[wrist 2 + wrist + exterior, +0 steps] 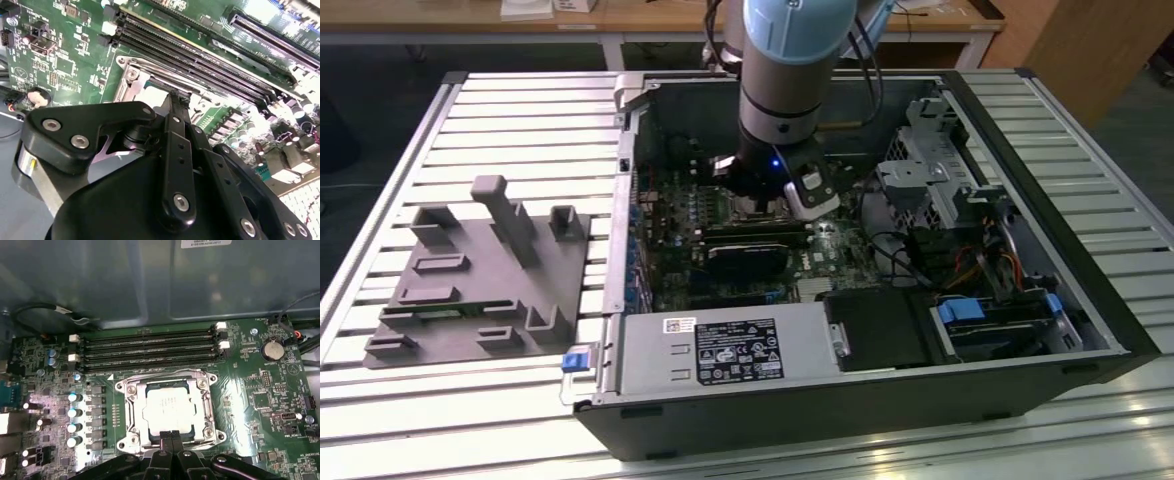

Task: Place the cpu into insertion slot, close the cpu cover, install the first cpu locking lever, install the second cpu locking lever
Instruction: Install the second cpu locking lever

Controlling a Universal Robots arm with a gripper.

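Note:
In the first wrist view the cpu (167,409), a square chip with a dull silver top, lies flat in the insertion slot (165,385), of which a dark strip shows beside the chip. The silver cpu cover (131,410) lies down around the chip as a frame. A thin wire lever (165,373) runs along the socket's edge facing the memory slots. My gripper (172,436) is shut, its two black fingers pressed together with nothing between them, the tips at the cover's edge opposite the memory slots. The second wrist view has the same tips (176,97) on the socket frame (131,82). In the exterior view the gripper (767,205) reaches down into the open computer case.
Several long black memory slots (150,347) lie beside the socket, a row of capacitors (74,412) on another side and a coin battery (273,350) further off. Case walls, a black card (747,255), power supply (720,350) and drive cage (921,180) surround the board. A grey fixture block (480,270) sits outside.

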